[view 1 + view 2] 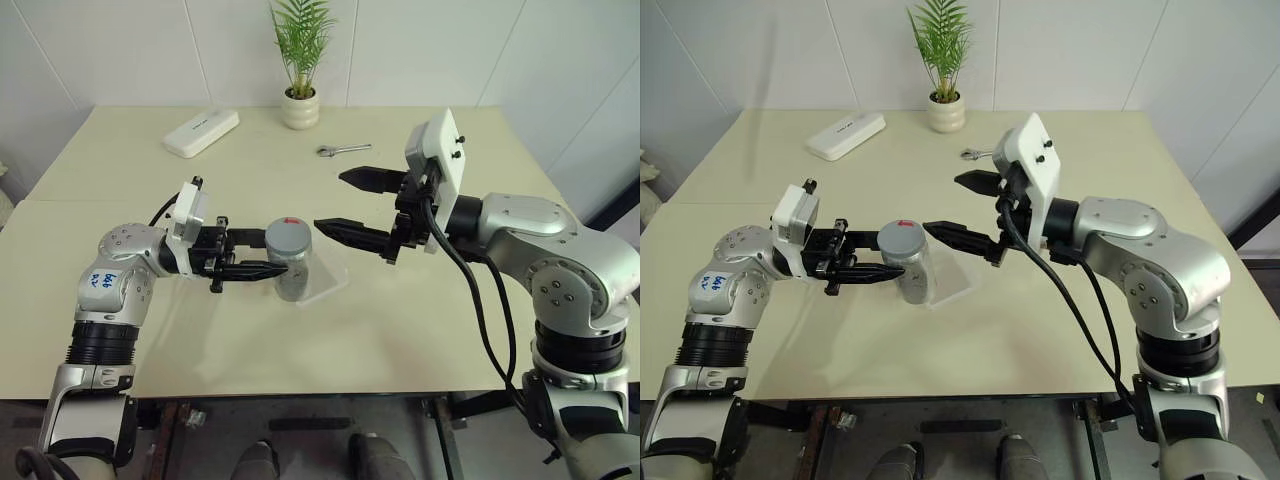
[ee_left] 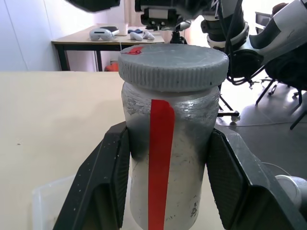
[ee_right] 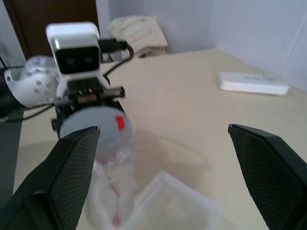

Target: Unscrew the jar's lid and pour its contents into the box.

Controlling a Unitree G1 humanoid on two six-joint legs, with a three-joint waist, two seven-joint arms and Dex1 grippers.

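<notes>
The left gripper [image 2: 165, 191] has its 2 fingers [image 2: 103, 191] clamped on the body of the jar [image 2: 168, 158], 1 on each side below the lid [image 2: 173, 64], holding it upright above the table [image 1: 420, 330], over the near edge of the box [image 1: 325, 285]. The red stripe faces the left wrist camera. The right gripper [image 1: 345, 203] has its 2 fingers spread wide and level, 1 tip close beside the lid, the other well clear behind it; neither touches anything.

The jar looks light and stiff, clear plastic or glass with a smooth wall that could slip or spin in the pads when the lid is twisted, so the grip low on the body needs to be firm. The lid has a ribbed rim, which gives the best purchase: the right fingers should close across its width, on the ribs, not on the flat top with the red mark. The box looks thin and light, likely to slide if nudged.

The contents are hard to make out: the wall is scuffed and reflective, and no brown pieces can be picked out for certain. The jar's base is cut off in the left wrist view. How tight the lid sits cannot be told. Part of the box lies behind the jar, and its clear walls are faint against the table.
</notes>
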